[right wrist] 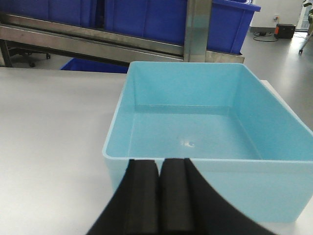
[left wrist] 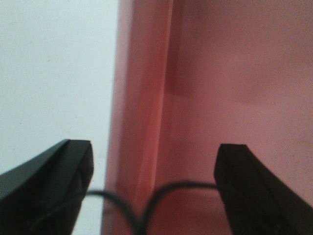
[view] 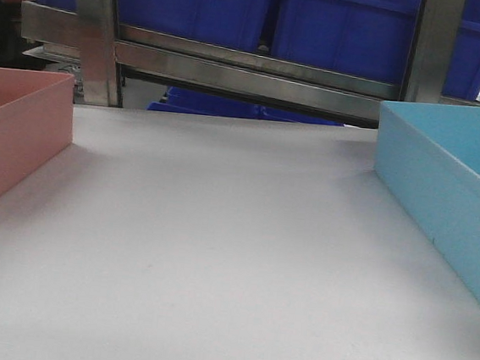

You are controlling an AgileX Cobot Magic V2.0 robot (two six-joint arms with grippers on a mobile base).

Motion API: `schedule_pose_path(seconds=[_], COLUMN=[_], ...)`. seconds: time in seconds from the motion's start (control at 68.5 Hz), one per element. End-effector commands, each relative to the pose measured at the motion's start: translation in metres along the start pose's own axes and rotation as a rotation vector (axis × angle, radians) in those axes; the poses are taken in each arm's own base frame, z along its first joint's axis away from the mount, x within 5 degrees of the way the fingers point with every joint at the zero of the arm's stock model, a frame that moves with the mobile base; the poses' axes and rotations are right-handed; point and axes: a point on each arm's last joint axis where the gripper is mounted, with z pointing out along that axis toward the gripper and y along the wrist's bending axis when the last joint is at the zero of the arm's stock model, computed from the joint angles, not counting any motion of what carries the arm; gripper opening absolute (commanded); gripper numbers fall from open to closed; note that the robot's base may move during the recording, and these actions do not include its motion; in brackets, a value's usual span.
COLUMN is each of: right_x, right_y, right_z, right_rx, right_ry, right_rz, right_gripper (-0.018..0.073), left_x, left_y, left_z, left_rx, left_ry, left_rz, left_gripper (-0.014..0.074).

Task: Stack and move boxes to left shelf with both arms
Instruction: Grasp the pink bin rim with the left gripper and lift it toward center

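Observation:
The salmon pink box [view: 15, 133] stands at the table's left edge and the light blue box [view: 451, 192] at its right, both empty and well apart. In the left wrist view my left gripper [left wrist: 154, 166] is open and straddles a side wall of the pink box [left wrist: 142, 98]: one finger [left wrist: 54, 181] is over the table, the other [left wrist: 254, 186] over the box's inside. My right gripper [right wrist: 159, 164] is shut and empty, its tips just in front of the near rim of the blue box [right wrist: 205, 127]. No shelf with rollers is in view.
The white tabletop [view: 217, 246] lies between the boxes. Behind the table stands a steel-framed rack [view: 250, 75] holding dark blue bins [view: 197, 6]; it also shows in the right wrist view [right wrist: 195, 29]. Another dark blue bin [view: 230, 107] sits lower behind it.

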Motion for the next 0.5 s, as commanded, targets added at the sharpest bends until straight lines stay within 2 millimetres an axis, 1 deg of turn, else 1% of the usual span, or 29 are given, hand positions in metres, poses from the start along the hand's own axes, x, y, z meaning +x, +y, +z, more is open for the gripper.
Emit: schedule_pose_path(seconds=[0.0,0.058,0.073,0.131,0.175,0.263,0.321,0.438,0.481], right_x=[-0.008,-0.008,-0.008,-0.008,-0.008,-0.008,-0.008,-0.008,-0.008], right_y=[-0.001,-0.001,-0.001,-0.001,-0.001,-0.001,-0.001,-0.001,-0.001], right_z=[-0.001,-0.001,-0.001,-0.001,-0.001,-0.001,-0.001,-0.001,-0.001], right_rx=[0.012,0.012,0.012,0.012,0.012,0.012,0.012,0.012,0.012], right_ry=[-0.091,-0.091,-0.091,-0.091,-0.091,-0.091,-0.091,-0.091,-0.091], right_rz=[-0.007,-0.007,-0.007,-0.007,-0.007,-0.007,-0.007,-0.007,-0.007], right_gripper=[0.0055,0.0055,0.0055,0.0055,0.0055,0.0055,0.0055,0.0055,0.0055], left_x=[-0.016,-0.016,-0.016,-0.016,-0.015,-0.016,-0.017,-0.023,-0.026], left_y=[0.003,0.003,0.003,0.003,0.003,0.003,0.003,-0.001,-0.008], left_z=[-0.034,-0.034,-0.034,-0.034,-0.034,-0.035,-0.039,-0.06,-0.073], left_rx=[-0.036,-0.036,-0.036,-0.036,-0.033,-0.03,-0.017,0.037,0.075], left_ry=[-0.126,-0.126,-0.126,-0.126,-0.123,-0.121,-0.105,-0.118,-0.143], left_rz=[-0.005,-0.005,-0.005,-0.005,-0.009,-0.022,-0.051,-0.152,-0.168], left_gripper=[0.0195,0.0095,0.0058,-0.0027,-0.0008,-0.001,-0.001,-0.001,-0.001])
